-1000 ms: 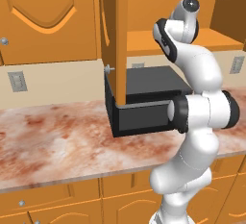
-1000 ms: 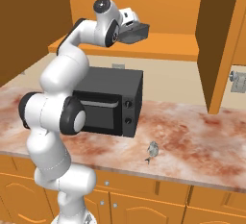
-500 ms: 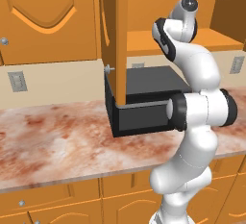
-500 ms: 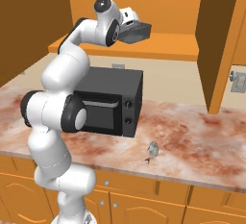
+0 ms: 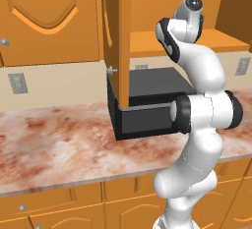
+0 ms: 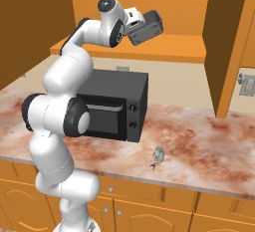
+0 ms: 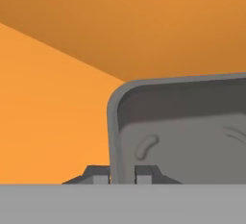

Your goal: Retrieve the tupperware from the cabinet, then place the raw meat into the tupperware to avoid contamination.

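Left base view: arm reaches up into the open cabinet (image 5: 117,36), microwave (image 5: 147,102) sitting below on the counter (image 5: 54,144).

Right base view: gripper (image 6: 141,27) holds the tupperware (image 6: 148,26) tilted, just above the cabinet shelf's front edge.

Hand view: fingers (image 7: 144,172) pinched on the tupperware's left wall, one each side.

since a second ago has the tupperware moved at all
Yes. In the right base view the tupperware has shifted slightly right and tilted above the cabinet shelf; the gripper has closed on its rim.

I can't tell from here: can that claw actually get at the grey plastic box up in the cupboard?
Yes, it seems so: the claw is already pinched shut on the box rim inside the open cupboard.
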Controlling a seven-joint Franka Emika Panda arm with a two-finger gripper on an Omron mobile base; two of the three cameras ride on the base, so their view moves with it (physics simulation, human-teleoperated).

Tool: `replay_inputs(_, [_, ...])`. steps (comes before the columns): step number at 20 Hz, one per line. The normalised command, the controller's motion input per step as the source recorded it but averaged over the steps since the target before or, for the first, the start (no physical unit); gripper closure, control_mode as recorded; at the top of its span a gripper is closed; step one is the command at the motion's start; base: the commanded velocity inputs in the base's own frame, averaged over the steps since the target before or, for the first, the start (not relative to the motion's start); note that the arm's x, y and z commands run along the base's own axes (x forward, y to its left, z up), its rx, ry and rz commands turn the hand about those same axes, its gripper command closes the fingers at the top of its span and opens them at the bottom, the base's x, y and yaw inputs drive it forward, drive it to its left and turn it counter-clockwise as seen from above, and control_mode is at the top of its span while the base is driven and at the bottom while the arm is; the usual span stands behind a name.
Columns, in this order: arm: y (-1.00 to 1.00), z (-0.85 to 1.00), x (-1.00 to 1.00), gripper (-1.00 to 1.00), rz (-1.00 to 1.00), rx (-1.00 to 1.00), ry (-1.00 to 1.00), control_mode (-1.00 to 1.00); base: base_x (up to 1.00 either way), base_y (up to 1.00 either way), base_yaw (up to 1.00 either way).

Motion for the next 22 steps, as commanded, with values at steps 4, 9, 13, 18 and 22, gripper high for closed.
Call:
replay_inputs(4, [0.00,0.00,0.00,1.00,0.00,0.00,0.00,-1.00,0.00,0.00,0.00])
replay_inputs(9, [0.00,0.00,0.00,1.00,0.00,0.00,0.00,-1.00,0.00,0.00,0.00])
replay_inputs(13, [0.00,0.00,0.00,1.00,0.00,0.00,0.00,-1.00,0.00,0.00,0.00])
replay_inputs(18, [0.00,0.00,-0.01,1.00,0.00,0.00,0.00,-1.00,0.00,0.00,0.00])
replay_inputs(22, [0.00,0.00,-0.11,1.00,0.00,0.00,0.00,-1.00,0.00,0.00,0.00])
